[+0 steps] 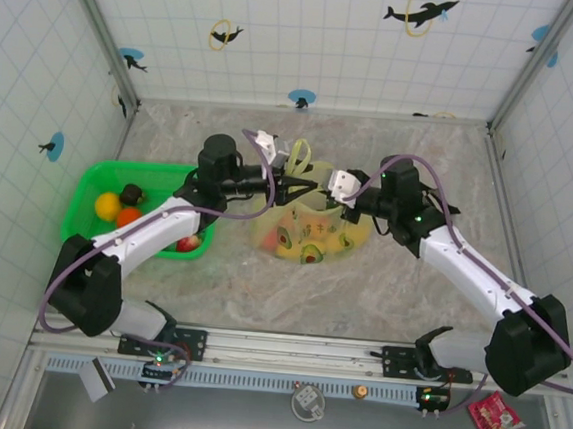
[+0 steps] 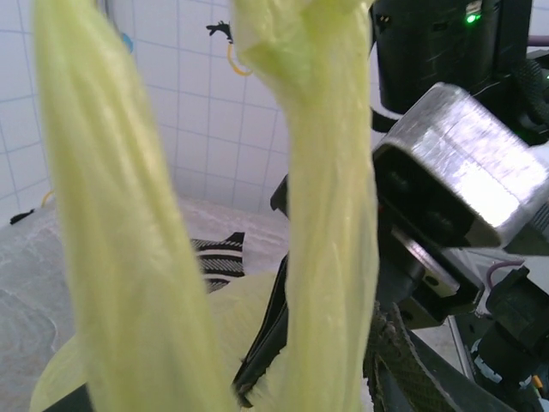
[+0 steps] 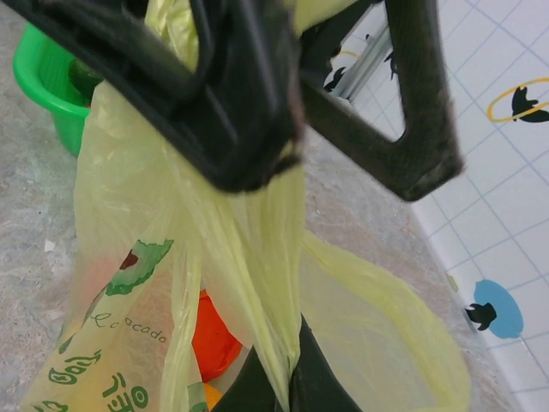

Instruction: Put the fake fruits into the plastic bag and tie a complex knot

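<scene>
Top external: plastic bag sits mid-table btwn the two arms, its film pale yellow-green w/ fake fruits showing through its belly. L gripper and R gripper meet tip to tip just above the bag's gathered top. One loop handle stands up behind them. Green basket lies left of the bag and apart from it, w/ more fruit inside: yellow fruit, orange fruit, dark brown fruit, and a red fruit at the near right corner under the L arm. Right wrist: R gripper fingers are narrow, pinched on a twisted strand of bag film that runs down into them at the frame bottom. Higher up, that strand comes out from under the blurred black L gripper fingers; can't tell if they clamp the film or only lie against it. Bag wall carries a green avocado print, and an orange piece glows through it. Another handle loop sags to the right. Left wrist: two bunched film strands run top to bottom close to the lens. The silver cam housing of the R wrist sits just beside the right-hand strand, and a striped cloth shows btwn the strands, farther back. L finger gap can't be told here either.
</scene>
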